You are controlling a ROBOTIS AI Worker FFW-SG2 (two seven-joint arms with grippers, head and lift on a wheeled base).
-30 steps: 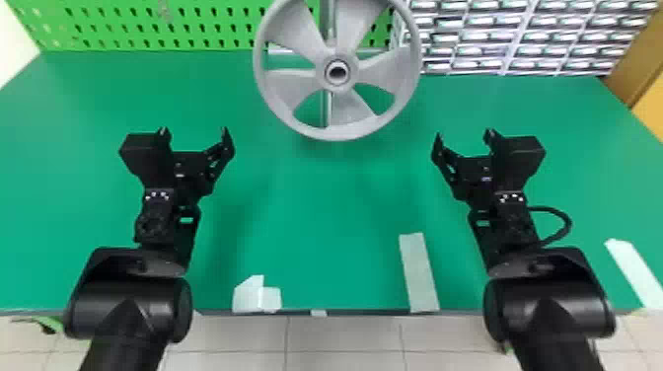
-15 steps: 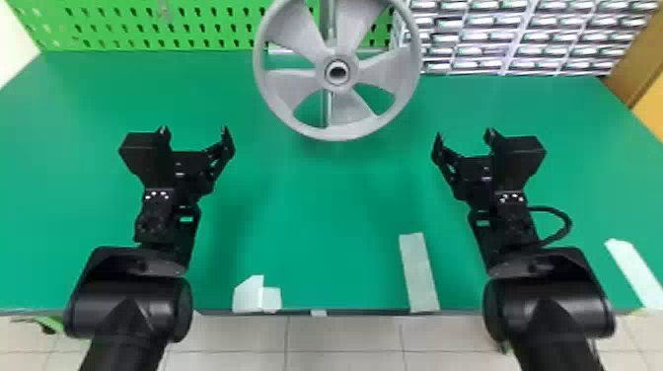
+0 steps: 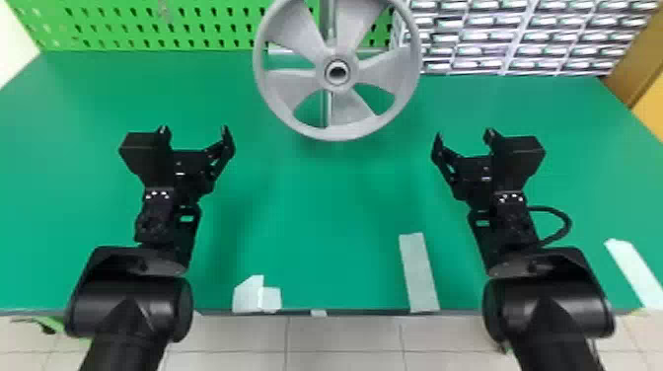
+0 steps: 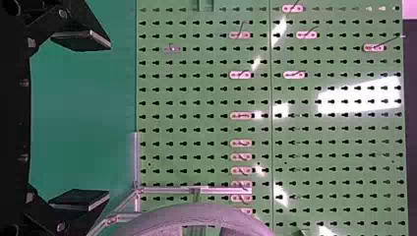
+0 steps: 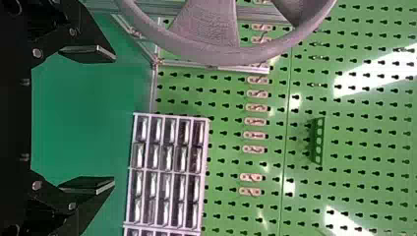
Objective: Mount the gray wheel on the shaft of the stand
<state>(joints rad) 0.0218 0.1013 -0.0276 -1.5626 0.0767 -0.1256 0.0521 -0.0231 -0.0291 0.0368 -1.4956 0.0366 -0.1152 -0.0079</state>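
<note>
Head view: no change is seen. The left gripper and right gripper are held spread; the gray wheel seems already mounted.

Gray wheel, broad-bladed, round-rimmed, upright, in front of silvery metal stand

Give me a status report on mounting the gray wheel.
Done, it seems: the gray wheel is up at the stand, with no gripper touching it. In hand: nothing; the left gripper and right gripper are open and empty. Left: perhaps a seating check, since I cannot tell how far onto the shaft its hub sits.
</note>
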